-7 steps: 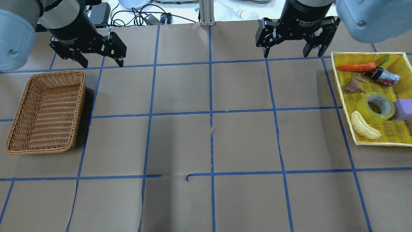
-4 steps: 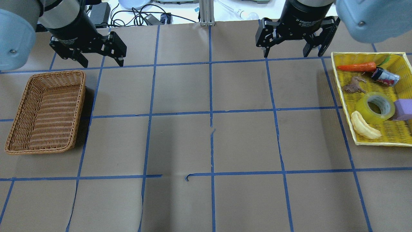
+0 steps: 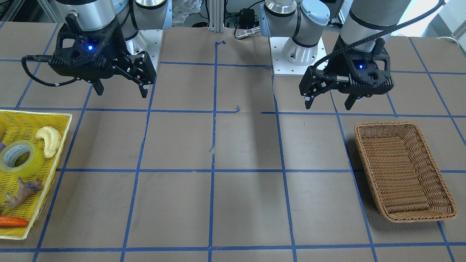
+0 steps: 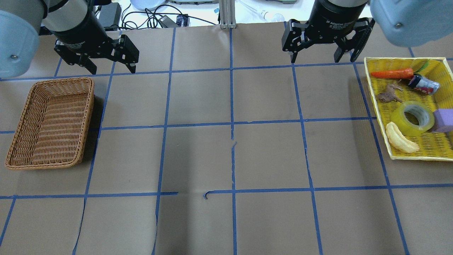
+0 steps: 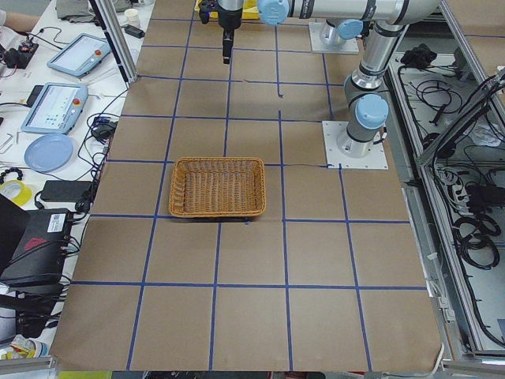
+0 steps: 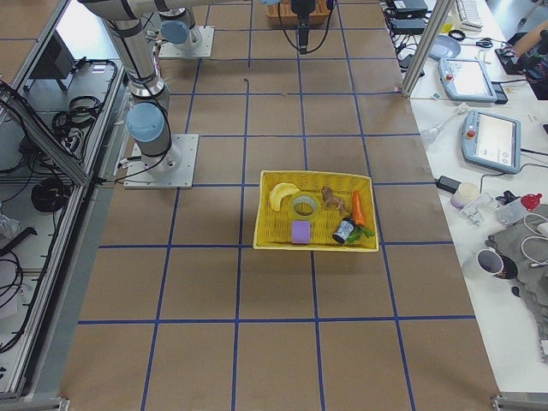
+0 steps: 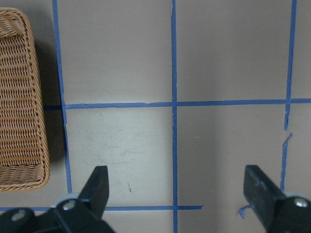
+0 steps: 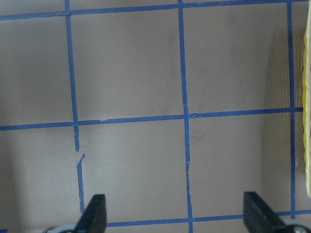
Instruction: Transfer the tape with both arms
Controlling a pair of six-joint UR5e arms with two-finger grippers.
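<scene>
The tape (image 4: 399, 121) is a translucent yellow roll lying flat in the yellow basket (image 4: 376, 106) at the table's right side. It also shows in the front view (image 3: 33, 162) and the right side view (image 6: 295, 206). My right gripper (image 4: 322, 59) hangs open and empty above the table, left of and behind the yellow basket; in the front view (image 3: 122, 92) its blue light is on. My left gripper (image 4: 113, 69) hangs open and empty behind the wicker basket (image 4: 88, 113). Both wrist views show spread fingers (image 7: 97, 184) (image 8: 95, 213) over bare brown paper.
The yellow basket also holds a pale banana toy (image 4: 400, 141), a carrot (image 4: 392, 73), a brown toy animal (image 4: 387, 95), a small can (image 4: 423, 84) and a purple block (image 4: 444, 120). The wicker basket (image 3: 400, 171) holds nothing. Blue tape lines grid the brown table.
</scene>
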